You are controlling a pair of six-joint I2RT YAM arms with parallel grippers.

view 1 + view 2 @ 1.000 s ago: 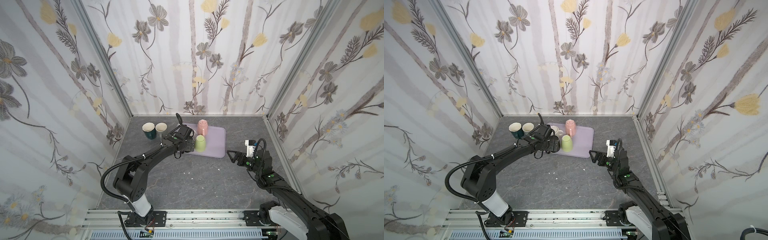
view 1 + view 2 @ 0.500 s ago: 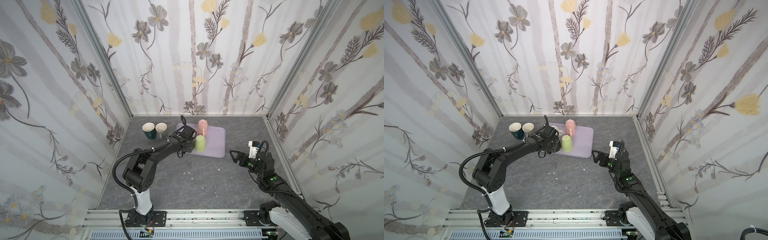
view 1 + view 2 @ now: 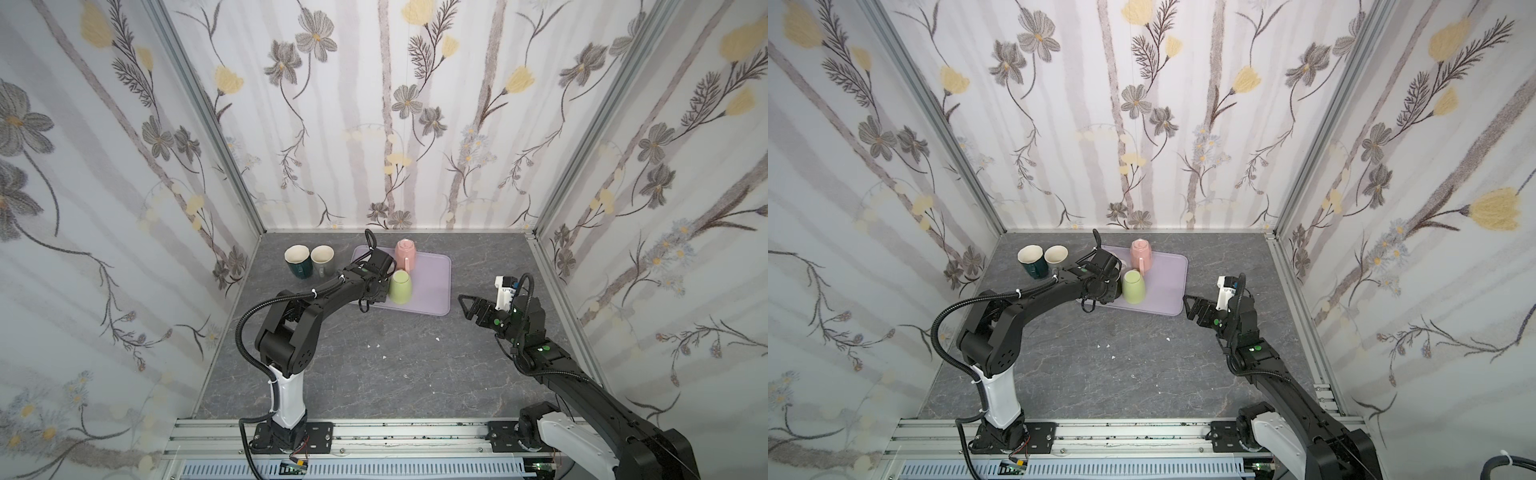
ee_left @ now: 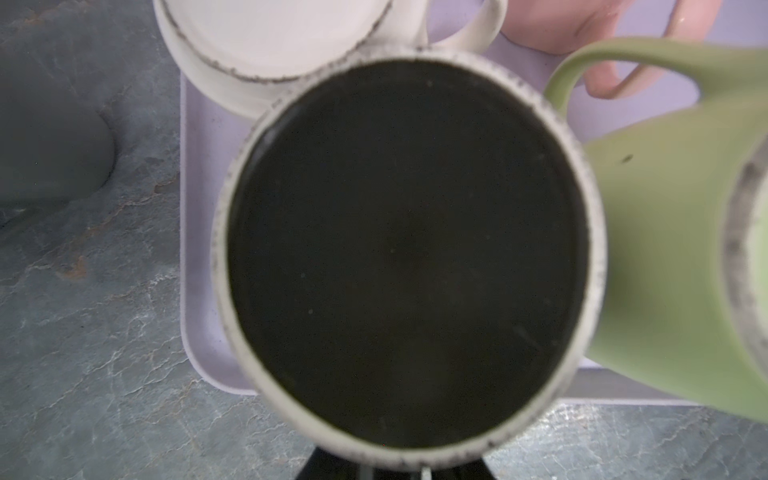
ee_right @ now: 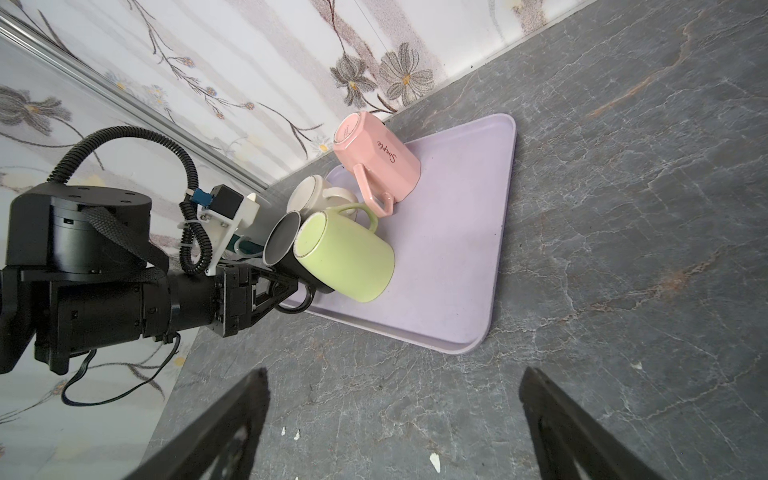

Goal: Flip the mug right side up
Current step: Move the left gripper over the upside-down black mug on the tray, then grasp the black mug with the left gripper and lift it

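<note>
I count 6 mugs, 1 tray and my 2 grippers. 4 mugs stand upside down on the lilac tray [image 5: 457, 249]: the black mug [image 5: 282, 245] at its left edge near the front-left corner, a green mug [image 5: 345, 257] just beside it, a white mug [image 5: 309, 195] toward the back-left corner, and a pink mug [image 5: 376, 156] at the back edge. 2 more, a teal mug [image 3: 298, 262] and a grey mug [image 3: 323, 259], stand upright on the bench [image 3: 374, 374] near its back-left corner, off the tray.

The only writing I can read is "Simple" on the pink mug, legible in the right wrist view alone.

That view also shows my left gripper [image 5: 293, 286] pinched onto the black mug's handle. In both top views my left wrist hides that mug. The left wrist view fills with its dark base and pale rim.

My right gripper [image 5: 395, 376] hangs spread wide and empty off the tray's front-right corner.
</note>
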